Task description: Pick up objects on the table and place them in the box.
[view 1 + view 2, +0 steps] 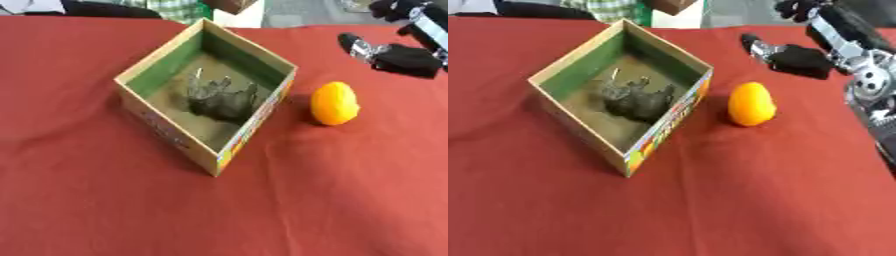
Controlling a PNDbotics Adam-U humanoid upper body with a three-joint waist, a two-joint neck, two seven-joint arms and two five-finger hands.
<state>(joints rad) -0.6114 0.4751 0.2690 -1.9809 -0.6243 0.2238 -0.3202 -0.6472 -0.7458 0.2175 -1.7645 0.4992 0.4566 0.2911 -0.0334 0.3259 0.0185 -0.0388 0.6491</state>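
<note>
1. The right hand hangs past the orange fruit — whether its fingers are curled cannot be told.
2. A grey-green lump lies in the cardboard box — blurred, unidentifiable.
3. The fruit stands just beside the box on the red tablecloth.

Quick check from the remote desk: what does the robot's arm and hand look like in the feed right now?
Only the right arm shows: black casing with silver metal joints and a round silver joint near the view's right edge. Its right hand is black with a silver-banded finger. No left arm in view.
</note>
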